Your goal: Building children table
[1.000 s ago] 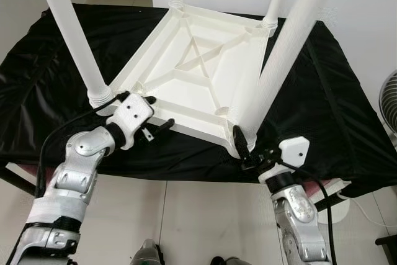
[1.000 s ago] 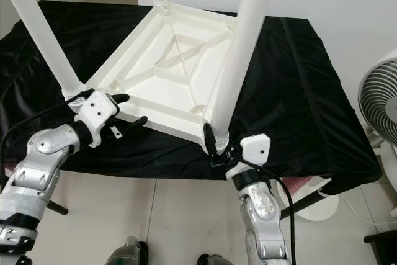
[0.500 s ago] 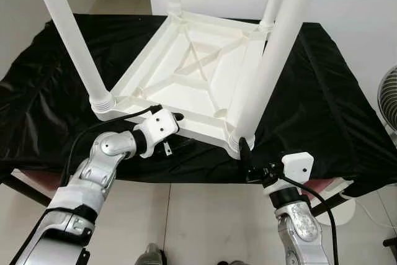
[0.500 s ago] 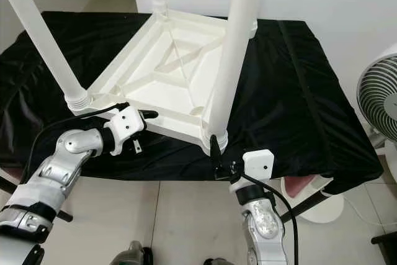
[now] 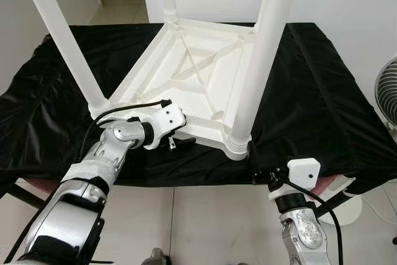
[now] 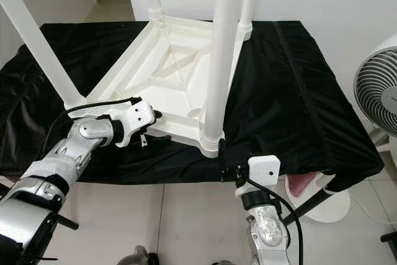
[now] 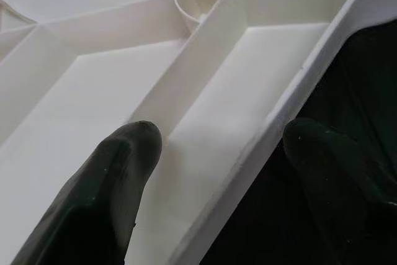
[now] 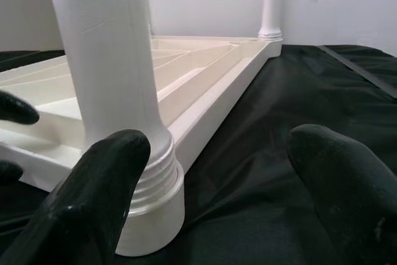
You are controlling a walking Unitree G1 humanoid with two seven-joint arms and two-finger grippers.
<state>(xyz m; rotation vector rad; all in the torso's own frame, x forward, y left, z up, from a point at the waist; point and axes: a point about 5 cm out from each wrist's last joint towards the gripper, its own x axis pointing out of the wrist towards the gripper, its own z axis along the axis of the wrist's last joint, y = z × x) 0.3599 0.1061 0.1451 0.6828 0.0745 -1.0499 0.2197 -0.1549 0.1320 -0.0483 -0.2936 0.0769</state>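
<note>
A tabletop draped in black cloth (image 5: 322, 91) stands on a pale tiled floor (image 5: 205, 221) beside a white wall, with a white fan (image 6: 379, 94) at the robot's right. The white plastic children's table (image 5: 198, 85) lies upside down on the cloth, ribbed underside up, its round legs pointing straight upward. The left gripper (image 7: 217, 153) straddles the table's near rim, fingers spread wide. The right gripper (image 8: 217, 172) is wide open at the near corner leg (image 8: 115, 72).
</note>
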